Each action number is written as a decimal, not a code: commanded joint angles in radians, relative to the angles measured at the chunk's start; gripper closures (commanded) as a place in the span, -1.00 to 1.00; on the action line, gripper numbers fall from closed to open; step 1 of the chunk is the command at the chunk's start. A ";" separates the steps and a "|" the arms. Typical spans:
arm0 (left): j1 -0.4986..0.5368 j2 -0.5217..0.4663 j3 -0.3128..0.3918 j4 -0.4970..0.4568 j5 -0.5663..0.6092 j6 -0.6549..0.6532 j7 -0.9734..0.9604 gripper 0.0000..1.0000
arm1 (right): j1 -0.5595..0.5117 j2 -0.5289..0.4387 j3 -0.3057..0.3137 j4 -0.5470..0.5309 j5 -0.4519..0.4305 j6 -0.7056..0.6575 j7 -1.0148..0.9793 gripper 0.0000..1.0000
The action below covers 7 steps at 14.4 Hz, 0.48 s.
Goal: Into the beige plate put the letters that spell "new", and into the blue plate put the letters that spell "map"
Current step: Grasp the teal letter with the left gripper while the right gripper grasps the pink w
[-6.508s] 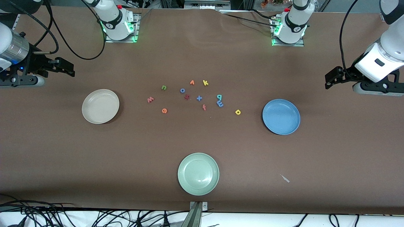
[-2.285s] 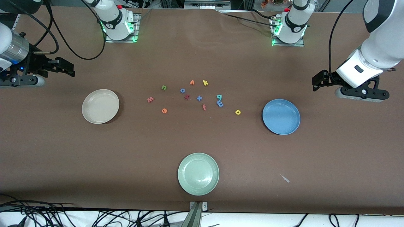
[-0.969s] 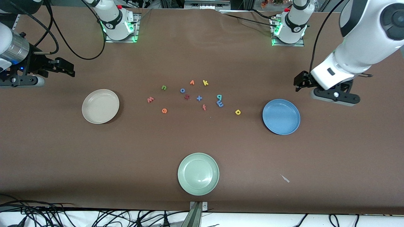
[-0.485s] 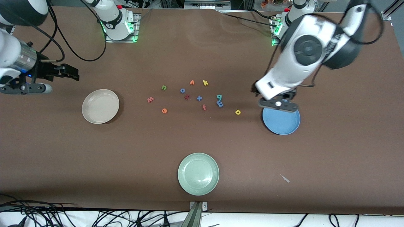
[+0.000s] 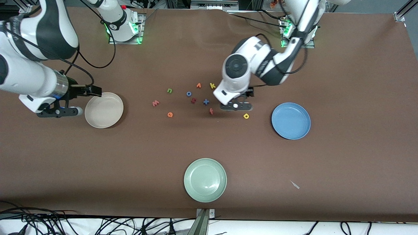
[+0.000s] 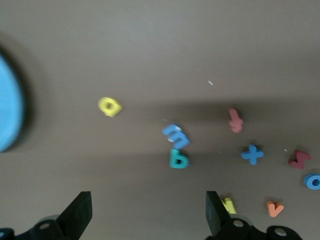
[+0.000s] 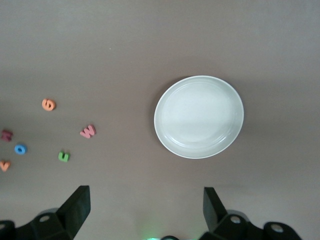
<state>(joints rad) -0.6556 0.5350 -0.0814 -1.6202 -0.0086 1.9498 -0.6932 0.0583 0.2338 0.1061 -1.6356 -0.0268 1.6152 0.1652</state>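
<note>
Below left gripper [image 6: 145, 215], fingers spread: blue m [image 6: 176, 135], teal p [image 6: 178, 160]; light, soft foam, best pinched edgewise. Right gripper [image 7: 142, 212] spread, empty, over table beside beige plate [image 7: 199, 116].

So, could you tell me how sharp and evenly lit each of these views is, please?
Front view: sharp, evenly lit, with soft shadows under the left gripper and beside the beige plate. Left wrist view: soft with blur, worst at the blue plate and yellow "a"; a broad shadow band crosses the blue "m". Right wrist view: clear, with faint sheen on the beige plate.
</note>
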 commanded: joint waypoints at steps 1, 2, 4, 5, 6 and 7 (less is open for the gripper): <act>-0.036 0.017 0.014 -0.068 -0.013 0.125 -0.009 -1.00 | 0.064 0.007 0.003 -0.074 -0.076 0.081 0.204 -1.00; -0.044 0.017 0.012 -0.111 -0.011 0.186 -0.003 -1.00 | 0.075 0.009 0.003 -0.098 -0.074 0.101 0.296 -1.00; -0.044 0.026 0.009 -0.170 -0.011 0.263 0.032 -0.98 | 0.080 -0.002 0.029 -0.174 -0.070 0.171 0.422 -1.00; -0.044 0.028 0.009 -0.182 -0.011 0.270 0.064 -0.94 | 0.078 -0.016 0.044 -0.222 -0.067 0.219 0.475 -1.00; -0.044 0.033 0.009 -0.185 -0.011 0.270 0.089 -0.90 | 0.080 -0.033 0.049 -0.275 -0.067 0.268 0.529 -1.00; -0.045 0.036 0.009 -0.196 -0.010 0.274 0.095 -0.83 | 0.078 -0.048 0.064 -0.323 -0.065 0.317 0.581 -1.00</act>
<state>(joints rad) -0.6959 0.5838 -0.0794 -1.7826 -0.0085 2.2031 -0.6516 0.1416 0.2536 0.1476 -1.8291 -0.0824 1.8367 0.6413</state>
